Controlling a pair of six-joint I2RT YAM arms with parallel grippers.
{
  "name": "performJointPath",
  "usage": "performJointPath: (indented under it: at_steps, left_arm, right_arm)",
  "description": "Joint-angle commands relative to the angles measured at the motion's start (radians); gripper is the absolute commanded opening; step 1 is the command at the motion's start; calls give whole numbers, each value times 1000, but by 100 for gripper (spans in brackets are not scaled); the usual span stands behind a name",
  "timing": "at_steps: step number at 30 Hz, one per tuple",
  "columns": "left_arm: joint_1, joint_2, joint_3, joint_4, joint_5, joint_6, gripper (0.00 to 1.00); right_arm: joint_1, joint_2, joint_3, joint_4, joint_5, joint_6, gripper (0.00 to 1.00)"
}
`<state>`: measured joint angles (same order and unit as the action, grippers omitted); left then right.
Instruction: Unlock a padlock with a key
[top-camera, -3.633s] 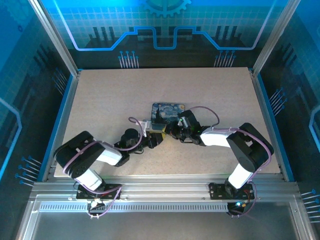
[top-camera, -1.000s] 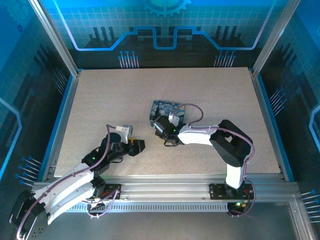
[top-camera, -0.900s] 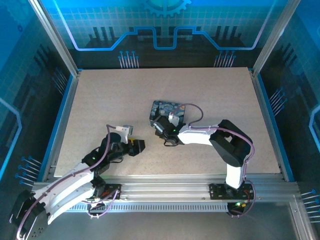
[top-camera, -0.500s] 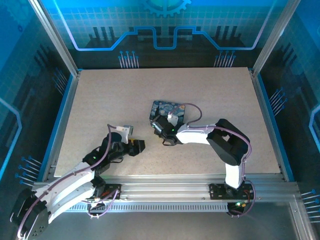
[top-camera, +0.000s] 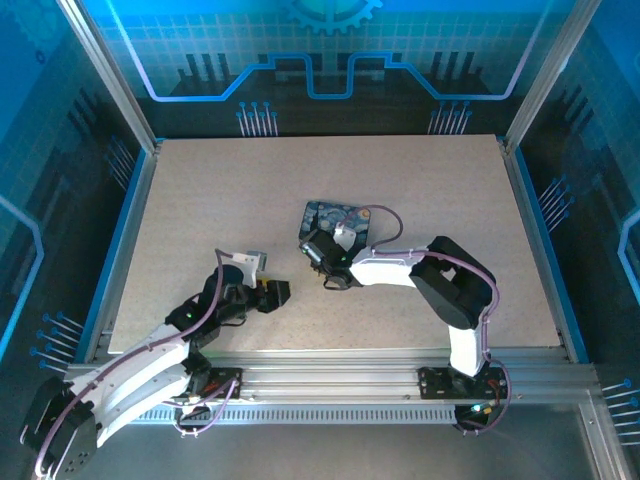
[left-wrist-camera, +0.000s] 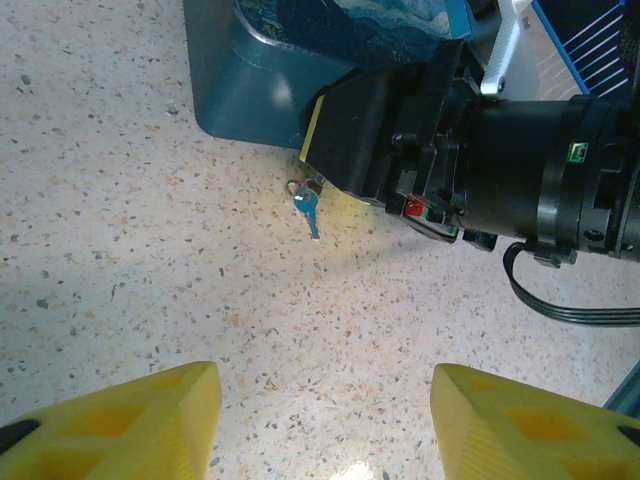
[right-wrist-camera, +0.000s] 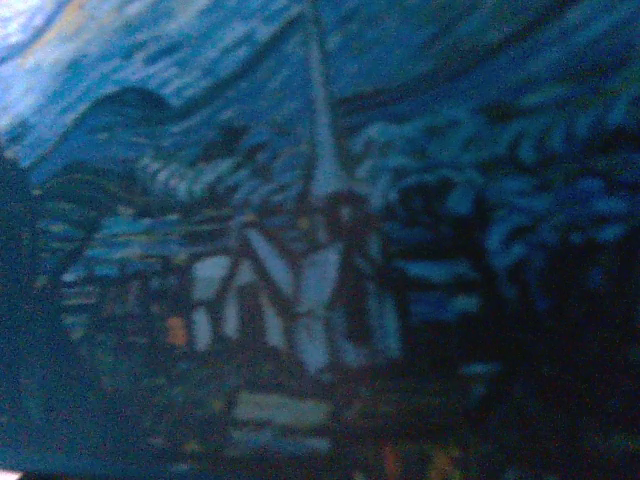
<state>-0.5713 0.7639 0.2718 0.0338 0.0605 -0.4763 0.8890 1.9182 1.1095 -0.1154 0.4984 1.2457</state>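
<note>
Key (left-wrist-camera: 308, 212) sits just off the box's (left-wrist-camera: 250, 80) corner, long axis pointing roughly at left gripper (left-wrist-camera: 325, 390), which is spread wide w/ nothing held. Right gripper (left-wrist-camera: 345, 140) is nearer tho, right by box, can't tell its grip.

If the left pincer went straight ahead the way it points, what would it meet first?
Probably the key on the table, lying ahead of the open left pincer; just behind it sit the right pincer and box. Depth unclear.

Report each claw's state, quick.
Left claw: open, holding nothing.
Right claw: cannot tell, close by the box.
</note>
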Motion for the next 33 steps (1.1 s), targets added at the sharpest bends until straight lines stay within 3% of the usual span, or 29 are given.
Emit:
performJointPath:
  at_steps: [1, 9, 17, 23, 33]
  left_arm:
    - [9, -5, -17, 0, 17, 28, 58]
    - [10, 22, -22, 55, 52, 36, 59]
    - [13, 121, -19, 227, 137, 23, 60]
    - [14, 242, -20, 438, 183, -17, 60]
    - [13, 592, -5, 881, 230, -85, 52]
  right_arm:
    - [-12, 12, 18, -29, 41, 8, 26]
    - [-21, -71, -24, -32, 19, -38, 12]
    - [-75, -182, -105, 23, -145, -71, 6]
    - [-115, -226, -154, 95, -274, -66, 4]
    - [-155, -219, -193, 189, -418, -48, 2]
